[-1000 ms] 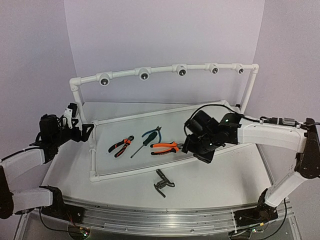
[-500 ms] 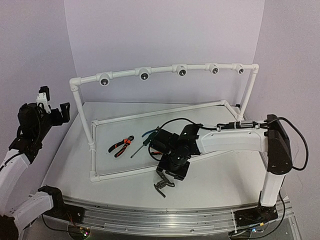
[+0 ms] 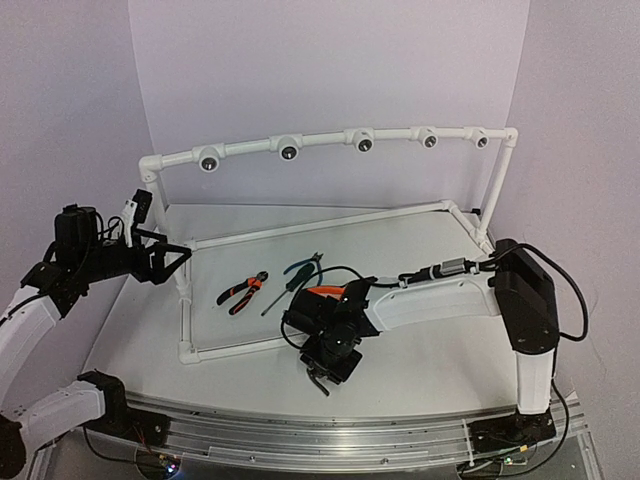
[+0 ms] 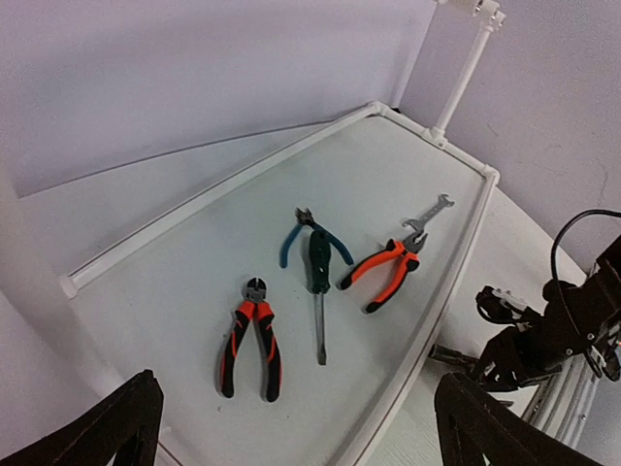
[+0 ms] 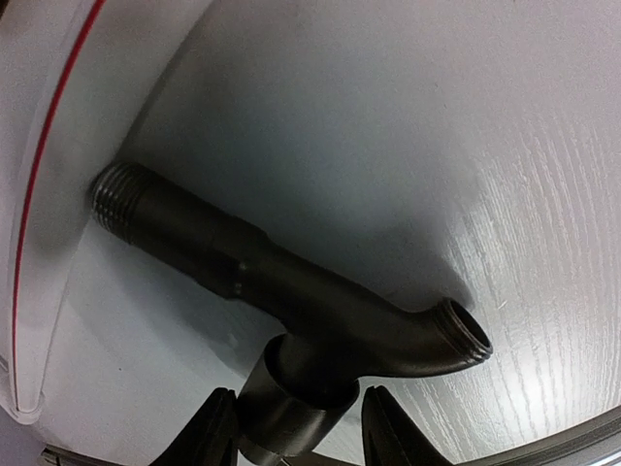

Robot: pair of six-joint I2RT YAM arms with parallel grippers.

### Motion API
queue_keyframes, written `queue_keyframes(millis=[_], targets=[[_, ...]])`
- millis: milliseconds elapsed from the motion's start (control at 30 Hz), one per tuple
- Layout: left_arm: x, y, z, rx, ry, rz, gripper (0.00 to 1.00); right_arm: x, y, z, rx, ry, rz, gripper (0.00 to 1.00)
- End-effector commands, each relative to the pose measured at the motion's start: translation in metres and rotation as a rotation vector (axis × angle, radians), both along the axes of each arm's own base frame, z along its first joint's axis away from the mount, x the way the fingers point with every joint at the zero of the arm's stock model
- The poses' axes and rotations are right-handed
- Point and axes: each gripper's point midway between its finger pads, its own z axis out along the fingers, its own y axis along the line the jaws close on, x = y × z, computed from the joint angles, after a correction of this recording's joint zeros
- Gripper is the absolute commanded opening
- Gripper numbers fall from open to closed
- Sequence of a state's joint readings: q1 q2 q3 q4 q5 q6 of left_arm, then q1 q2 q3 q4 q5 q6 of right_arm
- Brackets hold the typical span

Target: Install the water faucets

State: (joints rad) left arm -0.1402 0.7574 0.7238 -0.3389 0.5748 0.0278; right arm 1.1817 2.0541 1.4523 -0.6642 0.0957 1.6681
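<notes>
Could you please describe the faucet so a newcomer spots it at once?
Outside the near rail of the white pipe frame, beneath the right gripper, lies the faucet. It alone is all black with threaded ends; the pliers inside have coloured handles.

Light even, diffuse, from above; cool lilac cast. Top view sharp, shadows faint and soft. Left wrist view: wide-angle bowing at edges, left fingers (image 4: 107, 427) near-black at 7 and 5 o'clock. Right wrist view: tap (image 5: 291, 282) slightly soft, shadow toward 12 o'clock, table (image 5: 543, 194) bright at 3 o'clock.

Orange pliers (image 4: 383, 275), green screwdriver (image 4: 316, 272), red cutters (image 4: 254, 311) inside pipe frame (image 3: 300, 228).
</notes>
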Motion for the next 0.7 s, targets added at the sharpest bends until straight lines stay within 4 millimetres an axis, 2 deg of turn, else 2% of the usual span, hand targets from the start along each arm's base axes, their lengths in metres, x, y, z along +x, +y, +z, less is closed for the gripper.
queue_keyframes(millis=[0,100,167,233,300,367,433,500,567,667], targets=[[-0.006,-0.026,0.013,-0.031,-0.01,-0.11,1.0,-0.002,-0.011,-0.012,-0.041,-0.014,-0.113,0.45],[-0.004,-0.038,0.006,-0.023,0.007,-0.14,1.0,0.0,-0.017,-0.021,-0.08,-0.031,-0.103,0.45],[-0.008,-0.048,0.005,-0.033,0.013,-0.188,0.99,-0.001,-0.023,-0.03,-0.113,-0.031,-0.085,0.41],[-0.01,-0.055,0.004,-0.038,0.02,-0.227,0.99,-0.002,-0.029,-0.036,-0.138,-0.033,-0.058,0.29],[-0.014,-0.062,0.002,-0.027,0.016,-0.279,0.94,0.002,-0.031,-0.032,-0.152,-0.072,0.017,0.18],[-0.024,-0.073,0.0,-0.003,0.006,-0.362,0.91,0.012,-0.028,-0.014,-0.149,-0.147,0.114,0.09],[-0.041,-0.087,-0.001,0.048,-0.043,-0.478,0.88,0.024,-0.021,0.018,-0.148,-0.259,0.256,0.0],[-0.06,-0.105,-0.004,0.117,-0.106,-0.605,0.86,0.032,-0.017,0.051,-0.146,-0.371,0.376,0.0],[-0.073,-0.117,-0.003,0.211,-0.192,-0.698,0.84,0.04,-0.011,0.093,-0.136,-0.498,0.472,0.0],[-0.084,-0.133,0.011,0.361,-0.398,-0.777,0.84,0.047,0.002,0.154,-0.12,-0.661,0.628,0.0]])
